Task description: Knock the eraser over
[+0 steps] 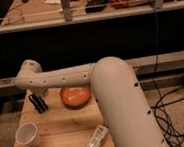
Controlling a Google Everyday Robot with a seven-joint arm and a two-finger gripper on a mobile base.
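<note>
At the rear left of the tabletop, the eraser, dark, striped and leaning, right below the pincer at the end of the pale arm; cannot tell how wide the pincer is. Just right of the eraser, an orange bowl, partly behind the arm. Nearer the front, well apart, a white cup and a pale flat block.

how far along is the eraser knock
Done: the gripper sits low over the wooden table's back-left corner, left of the orange bowl. In hand: the knock. Left: confirming a topple; the small black striped eraser is still leaning there.
</note>
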